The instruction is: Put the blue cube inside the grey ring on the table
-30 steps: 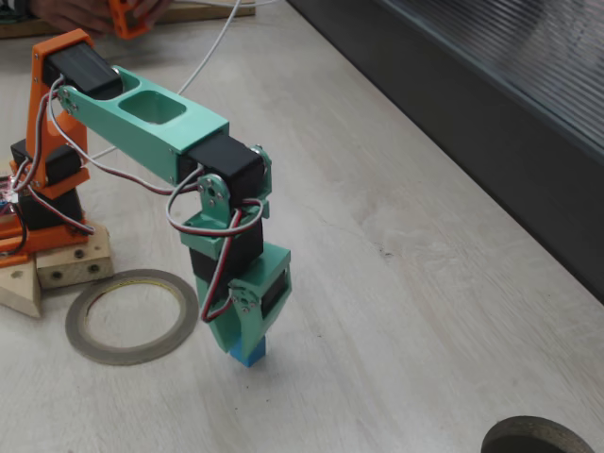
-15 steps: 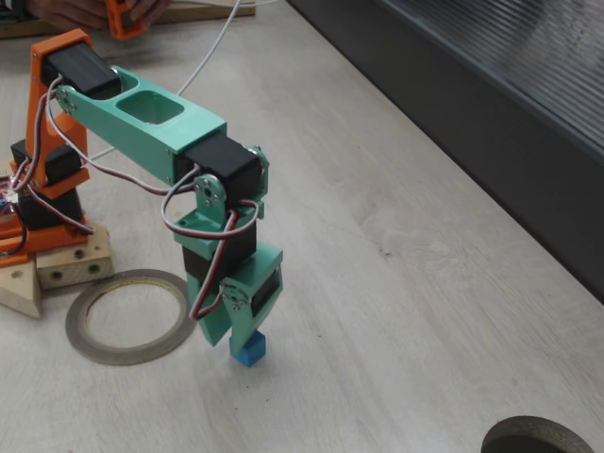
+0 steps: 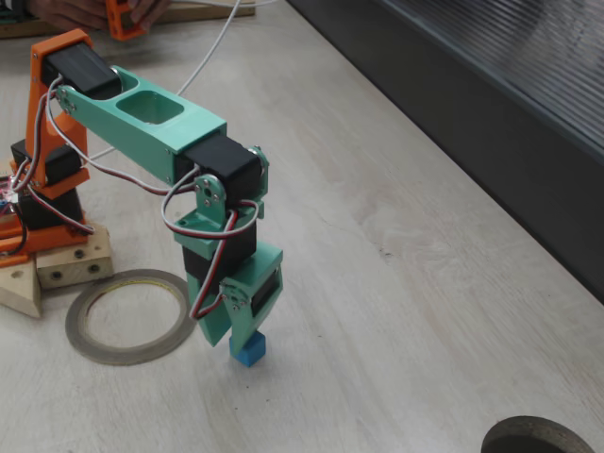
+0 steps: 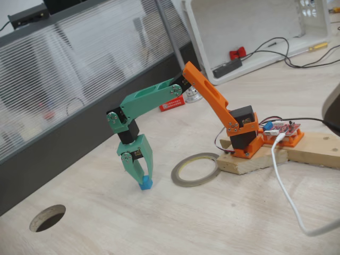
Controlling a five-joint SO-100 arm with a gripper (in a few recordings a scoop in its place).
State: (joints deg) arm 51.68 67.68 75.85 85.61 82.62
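Note:
The blue cube [image 3: 249, 353] [image 4: 145, 184] is at the surface of the pale wood table [image 3: 406, 311] [image 4: 212, 223], right of the grey ring [image 3: 132, 316] in one fixed view and left of the grey ring [image 4: 195, 169] in the other. My green gripper [image 3: 241, 338] [image 4: 143, 179] points straight down. Its fingertips converge on the cube's top part, but are not shut on it. The cube rests on the table. The cube lies outside the ring, about a cube's width from its rim.
The arm's orange base stands on wooden blocks [image 3: 66, 264] [image 4: 265, 159] right beside the ring. A dark grey ribbed panel [image 3: 491, 94] runs along the table's far side. A dark round opening [image 3: 538, 436] [image 4: 48, 218] sits near the table edge. A white cable [image 4: 287, 191] trails over the table.
Since a second ago the gripper has shifted and turned slightly, so more of the cube shows below its tips. Over the last half second nothing has moved.

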